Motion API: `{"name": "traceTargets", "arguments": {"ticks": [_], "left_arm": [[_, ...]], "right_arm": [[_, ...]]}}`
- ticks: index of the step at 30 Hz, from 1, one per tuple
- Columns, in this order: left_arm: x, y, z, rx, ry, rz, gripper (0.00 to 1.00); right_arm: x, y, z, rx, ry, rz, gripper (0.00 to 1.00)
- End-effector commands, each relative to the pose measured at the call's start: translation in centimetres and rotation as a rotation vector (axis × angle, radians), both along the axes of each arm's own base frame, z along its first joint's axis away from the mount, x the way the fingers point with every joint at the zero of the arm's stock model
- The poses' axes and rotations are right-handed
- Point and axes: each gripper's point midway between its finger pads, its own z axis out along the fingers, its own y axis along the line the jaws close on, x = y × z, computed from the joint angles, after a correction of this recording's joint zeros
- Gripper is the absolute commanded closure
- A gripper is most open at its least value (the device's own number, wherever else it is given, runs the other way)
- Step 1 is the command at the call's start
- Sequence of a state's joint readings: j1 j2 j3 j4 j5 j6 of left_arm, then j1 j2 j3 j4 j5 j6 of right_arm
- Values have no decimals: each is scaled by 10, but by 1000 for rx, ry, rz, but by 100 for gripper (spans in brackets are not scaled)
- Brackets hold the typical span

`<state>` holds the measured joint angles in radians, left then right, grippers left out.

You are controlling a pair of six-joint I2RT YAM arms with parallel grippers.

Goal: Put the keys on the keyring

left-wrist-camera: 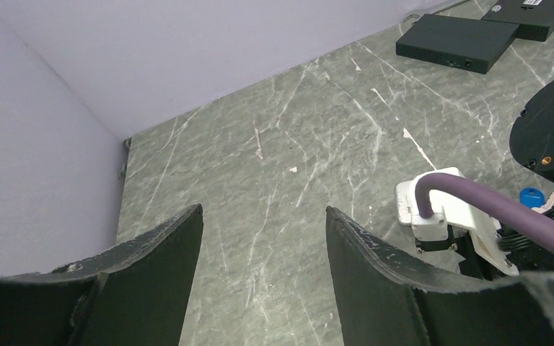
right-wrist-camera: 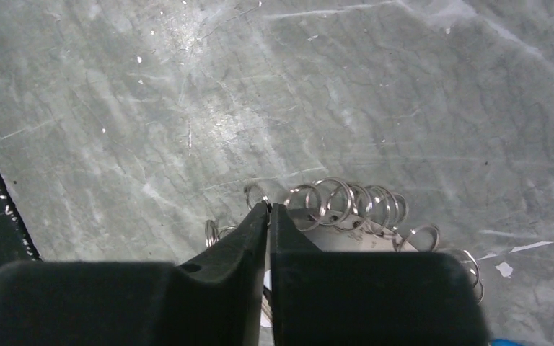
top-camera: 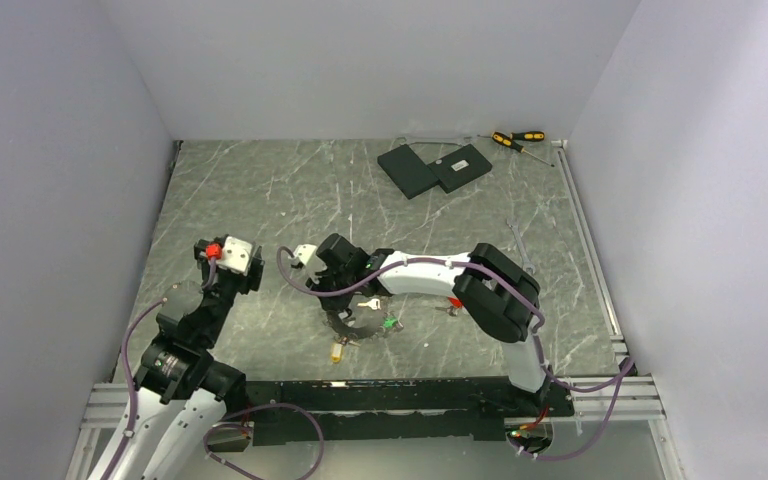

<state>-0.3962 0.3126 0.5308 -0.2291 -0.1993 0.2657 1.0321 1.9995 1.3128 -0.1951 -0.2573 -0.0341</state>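
Note:
The keyring (right-wrist-camera: pixel 346 234) is a flat grey metal plate with several small wire rings (right-wrist-camera: pixel 332 196) along its rim; it lies mid-table (top-camera: pixel 363 325) under my right arm. My right gripper (right-wrist-camera: pixel 268 206) is pressed down at its rim, jaws nearly touching with a thin edge and a small ring pinched at the tips. Keys lie around it: a green-headed one (top-camera: pixel 392 323), a yellow-headed one (top-camera: pixel 337 352), a red-headed one (top-camera: pixel 452 304) and a blue-headed one (left-wrist-camera: pixel 531 196). My left gripper (left-wrist-camera: pixel 263 209) hangs open above bare table, left of the ring, holding nothing.
Two flat black slabs (top-camera: pixel 432 168) and two yellow-and-black screwdrivers (top-camera: pixel 518 140) lie at the back right. Grey walls close in the table on three sides. A metal rail (top-camera: pixel 588 240) runs along the right edge. The right arm's purple cable (left-wrist-camera: pixel 505 209) crosses the left wrist view.

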Motion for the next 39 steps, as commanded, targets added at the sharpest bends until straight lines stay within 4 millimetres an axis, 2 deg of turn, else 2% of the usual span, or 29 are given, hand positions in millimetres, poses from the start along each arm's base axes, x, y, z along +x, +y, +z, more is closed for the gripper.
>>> {"name": "traceTargets", "arguments": {"ticks": [1, 8, 15, 26, 33, 36, 39], "left_arm": [[2, -2, 13, -32, -37, -7, 32], [2, -2, 13, -30, -37, -6, 32], [2, -2, 13, -30, -38, -5, 32], [-5, -17, 21, -38, -78, -103, 33], [-19, -44, 30, -41, -116, -278, 36], [-28, -60, 33, -38, -133, -381, 37], [-39, -78, 34, -28, -141, -505, 39]], "right_arm": [[-3, 8, 5, 27, 10, 46, 100], [-6, 4, 10, 65, 11, 68, 100], [-7, 0, 43, 194, -9, 86, 100], [-28, -11, 78, 369, -34, 182, 100], [-36, -25, 110, 474, -86, 234, 100], [-39, -36, 128, 532, -114, 253, 100], [-40, -49, 137, 566, -122, 256, 100]]}}
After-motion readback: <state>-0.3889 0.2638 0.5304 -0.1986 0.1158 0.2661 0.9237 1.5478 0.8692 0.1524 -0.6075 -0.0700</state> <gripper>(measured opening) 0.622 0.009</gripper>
